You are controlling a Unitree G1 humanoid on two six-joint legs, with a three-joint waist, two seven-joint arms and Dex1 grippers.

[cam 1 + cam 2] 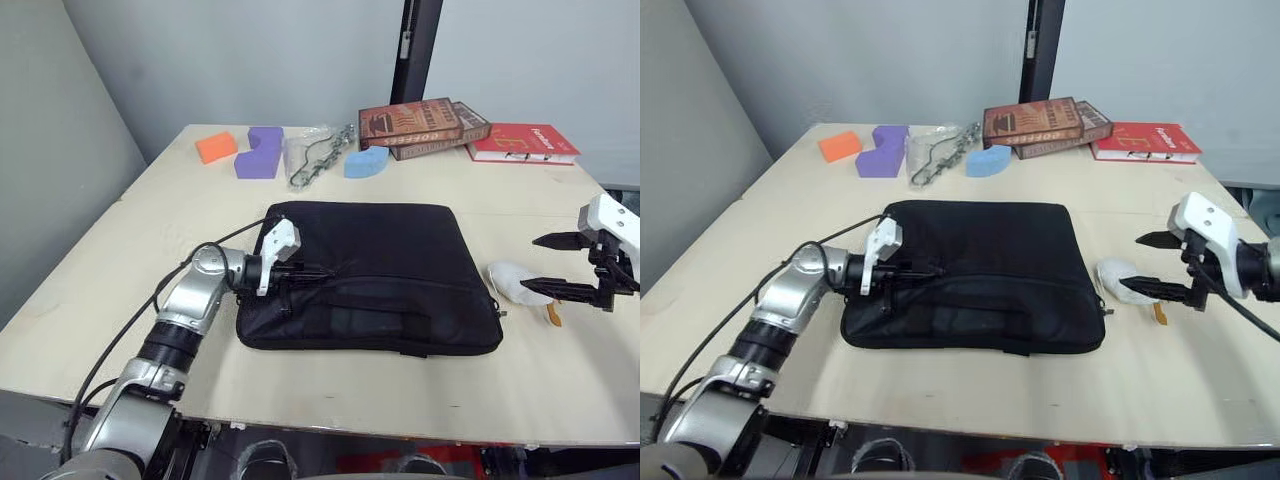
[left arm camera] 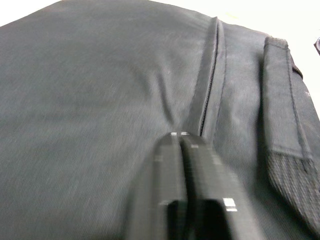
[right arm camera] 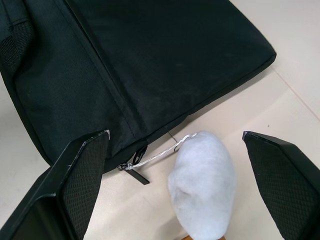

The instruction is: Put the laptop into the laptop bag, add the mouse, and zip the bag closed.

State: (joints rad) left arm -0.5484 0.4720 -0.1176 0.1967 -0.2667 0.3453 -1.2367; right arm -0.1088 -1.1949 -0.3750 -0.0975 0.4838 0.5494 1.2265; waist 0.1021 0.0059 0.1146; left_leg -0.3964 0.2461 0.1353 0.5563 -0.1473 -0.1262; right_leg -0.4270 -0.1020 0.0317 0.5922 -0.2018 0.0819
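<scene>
1. Black fabric: the laptop bag (image 1: 370, 280) lies flat on the table (image 1: 130, 260), looking zipped along its length; laptop and mouse presumably inside.
2. Left gripper (image 1: 312, 272), fingers pressed together, rests on the bag's left end by the seam; open it and move it off to the left.
3. Right gripper (image 1: 1150, 265), fingers spread, brackets the white puff (image 3: 202, 185) tied to the zipper pull (image 3: 136, 167) at the bag's right corner.
4. Leave the puff lying, right gripper open; the zip is already closed.

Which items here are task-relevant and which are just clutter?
Job:
laptop bag
left gripper, shut at the bag's zipper line
right gripper, open

Lying about:
white plush with orange tip, tied to zipper pull
foam blocks
chain
books
red book
</scene>
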